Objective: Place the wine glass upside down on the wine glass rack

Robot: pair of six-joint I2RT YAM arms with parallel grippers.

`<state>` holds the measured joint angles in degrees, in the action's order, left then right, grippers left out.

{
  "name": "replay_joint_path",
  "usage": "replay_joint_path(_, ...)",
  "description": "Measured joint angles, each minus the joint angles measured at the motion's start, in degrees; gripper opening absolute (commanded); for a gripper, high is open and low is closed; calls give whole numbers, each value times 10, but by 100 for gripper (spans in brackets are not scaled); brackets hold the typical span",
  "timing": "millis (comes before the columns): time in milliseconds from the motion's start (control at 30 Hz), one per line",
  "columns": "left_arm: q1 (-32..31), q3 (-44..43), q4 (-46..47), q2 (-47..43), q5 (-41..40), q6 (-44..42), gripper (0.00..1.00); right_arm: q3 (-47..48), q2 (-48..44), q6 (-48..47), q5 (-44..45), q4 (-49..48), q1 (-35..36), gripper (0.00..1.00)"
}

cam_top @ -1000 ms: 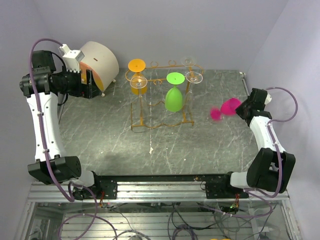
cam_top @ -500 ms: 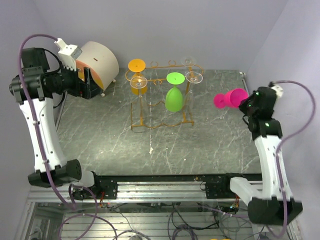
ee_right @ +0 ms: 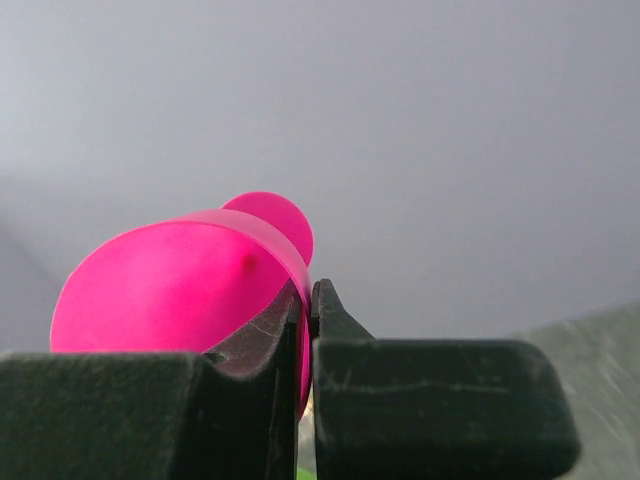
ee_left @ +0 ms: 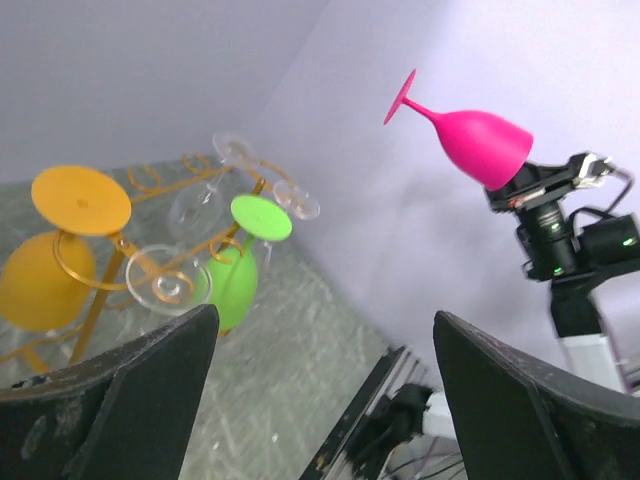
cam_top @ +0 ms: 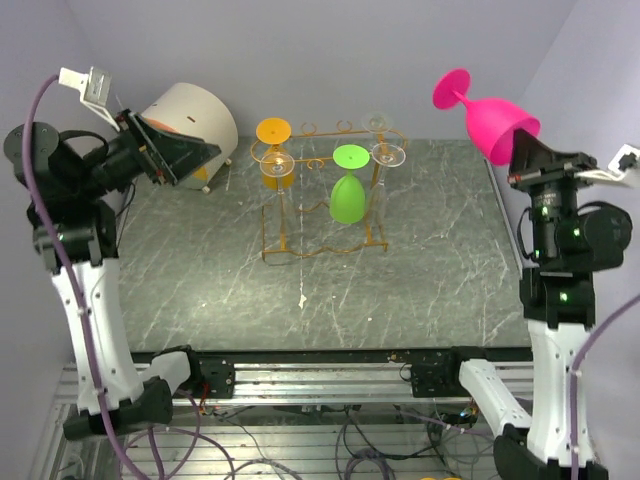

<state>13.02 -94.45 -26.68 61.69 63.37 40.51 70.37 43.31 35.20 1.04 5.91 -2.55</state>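
The right gripper (cam_top: 521, 152) is clamped tight on the rim of the pink wine glass (cam_top: 493, 120). In the right wrist view its two black fingers (ee_right: 255, 345) pinch the thin wall of the bowl, one inside and one outside, with almost no gap between them. The glass is held aloft and tilted, its mouth down toward the gripper and its stem and round foot pointing up and to the left. It hangs in the air over the right edge of the grey marble tabletop (cam_top: 200, 270), in front of the pale wall, touching nothing but the fingers. The wine glass rack (cam_top: 282, 220), a thin orange-gold wire frame, stands toward the back middle of the table, well apart from the pink glass and to its left. An orange glass (cam_top: 277, 172) and a green glass (cam_top: 347, 198) hang upside down from the rack, with clear glasses (cam_top: 388, 155) at its right end. The left gripper (cam_top: 165, 155) is raised at the far left with its jaws spread wide and nothing between them. Just behind it sits a beige drum-shaped object (cam_top: 200, 112).
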Motion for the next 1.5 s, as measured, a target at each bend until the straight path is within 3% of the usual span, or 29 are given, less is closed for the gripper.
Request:
replay_joint_path(67, -1, 50, 138, 19, 12, 89, 99, 0, 33, 15, -34, -61, 1, 0)
replay_joint_path(167, -12, 78, 266, 64, 4, 178, 100, 7, 93, 34, -68, -142, 19, 0)
replay_joint_path(300, -66, 106, 360, 96, -50, 249, 100, 75, 200, -22, -24, -180, 170, 0)
replay_joint_path(400, -99, 84, 384, 111, -75, 268, 99, 156, 296, -118, 43, -199, 343, 0)
replay_joint_path(500, -102, 45, 383, 128, -94, 269, 99, 180, 356, -201, 110, -248, 446, 0)
replay_joint_path(633, -108, 21, 375, 136, -123, 267, 90, 168, 402, -289, 198, -347, 501, 0)
replay_joint_path(900, -121, 50, 379, 133, -143, 272, 88, 91, 507, -574, 312, -724, 644, 0)
replay_joint_path(1100, -122, 70, 398, 151, -141, 286, 89, 58, 570, -725, 307, -893, 683, 0)
replay_joint_path(1500, -125, 87, 397, 158, -134, 285, 90, 56, 585, -792, 294, -930, 681, 0)
